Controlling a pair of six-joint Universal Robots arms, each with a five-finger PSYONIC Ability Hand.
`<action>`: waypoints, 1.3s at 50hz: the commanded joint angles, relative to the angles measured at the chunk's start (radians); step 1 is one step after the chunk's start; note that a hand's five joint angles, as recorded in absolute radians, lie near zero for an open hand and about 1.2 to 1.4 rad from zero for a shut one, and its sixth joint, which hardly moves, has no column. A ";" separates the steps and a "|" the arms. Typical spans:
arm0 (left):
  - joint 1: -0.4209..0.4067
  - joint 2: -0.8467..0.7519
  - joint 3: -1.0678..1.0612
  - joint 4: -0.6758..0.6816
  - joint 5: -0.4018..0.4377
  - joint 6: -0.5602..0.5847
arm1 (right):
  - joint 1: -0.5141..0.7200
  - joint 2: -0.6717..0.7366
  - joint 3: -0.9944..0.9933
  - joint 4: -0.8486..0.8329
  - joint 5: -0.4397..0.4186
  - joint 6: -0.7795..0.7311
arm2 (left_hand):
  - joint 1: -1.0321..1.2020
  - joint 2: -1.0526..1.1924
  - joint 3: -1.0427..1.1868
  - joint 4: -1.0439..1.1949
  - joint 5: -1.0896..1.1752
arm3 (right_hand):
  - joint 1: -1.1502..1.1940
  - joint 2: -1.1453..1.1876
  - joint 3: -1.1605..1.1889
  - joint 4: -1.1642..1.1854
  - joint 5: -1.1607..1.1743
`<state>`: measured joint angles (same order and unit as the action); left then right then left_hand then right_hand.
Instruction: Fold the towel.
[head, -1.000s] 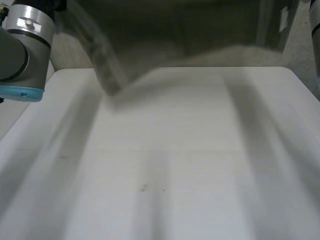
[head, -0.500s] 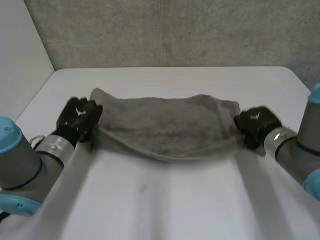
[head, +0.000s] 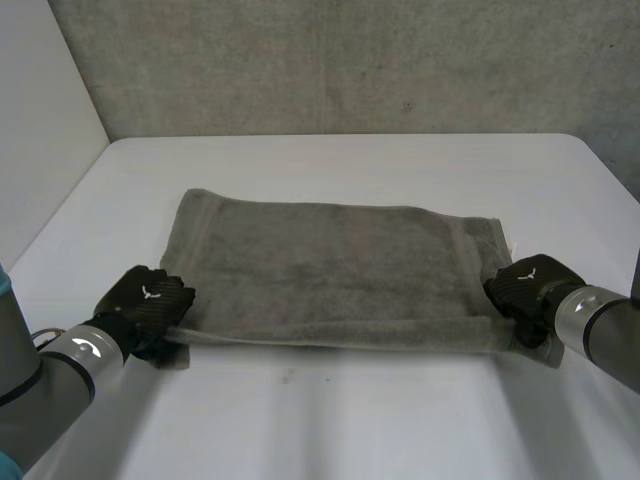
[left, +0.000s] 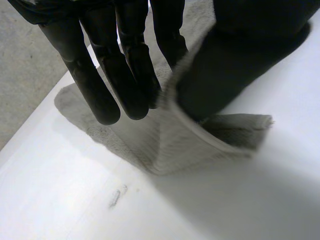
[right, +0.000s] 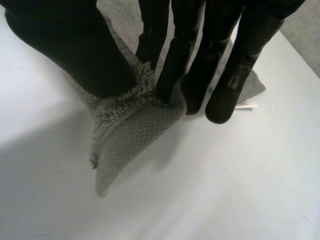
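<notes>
A grey towel (head: 330, 270) lies flat across the middle of the white table (head: 350, 420), its near edge doubled over. My left hand (head: 150, 300) is at the towel's near left corner. In the left wrist view the thumb (left: 225, 70) presses the towel's edge (left: 200, 145) against the straight fingers (left: 125, 65), lifting the corner a little. My right hand (head: 525, 285) is at the near right corner. In the right wrist view its thumb and fingers (right: 190, 60) pinch the raised corner of the towel (right: 130, 135).
A small white tag (head: 512, 243) sticks out at the towel's far right corner. A grey wall (head: 350, 60) stands behind the table's far edge, and a white panel (head: 40, 120) rises at the left. Bare table lies in front of the towel.
The towel was swinging in the air a second ago. Both hands have since brought it down and drawn it toward the near side, so it now lies spread flat.
</notes>
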<state>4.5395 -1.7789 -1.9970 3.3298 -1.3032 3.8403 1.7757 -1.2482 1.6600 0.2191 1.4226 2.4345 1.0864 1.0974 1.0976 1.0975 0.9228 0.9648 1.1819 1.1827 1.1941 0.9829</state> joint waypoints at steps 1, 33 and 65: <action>0.006 -0.068 0.006 0.114 -0.007 -0.007 | -0.002 0.033 0.053 -0.119 -0.005 0.011 | -0.103 -0.114 -0.115 -0.115 -0.114 | 0.431 0.214 0.214 0.202 0.239; 0.023 0.042 -0.071 0.073 -0.018 0.007 | -0.079 -0.043 0.115 -0.153 -0.004 0.044 | 0.310 0.299 0.299 0.299 0.299 | 0.431 0.214 0.214 0.202 0.239; 0.041 0.007 0.173 -0.251 0.065 0.162 | -0.098 -0.033 -0.103 0.238 0.021 -0.250 | 0.310 0.299 0.299 0.299 0.299 | 0.431 0.214 0.214 0.202 0.239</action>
<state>4.5813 -1.5457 -1.8445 3.0650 -1.2336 3.9924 1.6699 -1.4427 1.5935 0.5502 1.4232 2.1489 1.1850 1.2173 1.2158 1.2170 1.0324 0.9648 1.1819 1.1867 1.1940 0.9831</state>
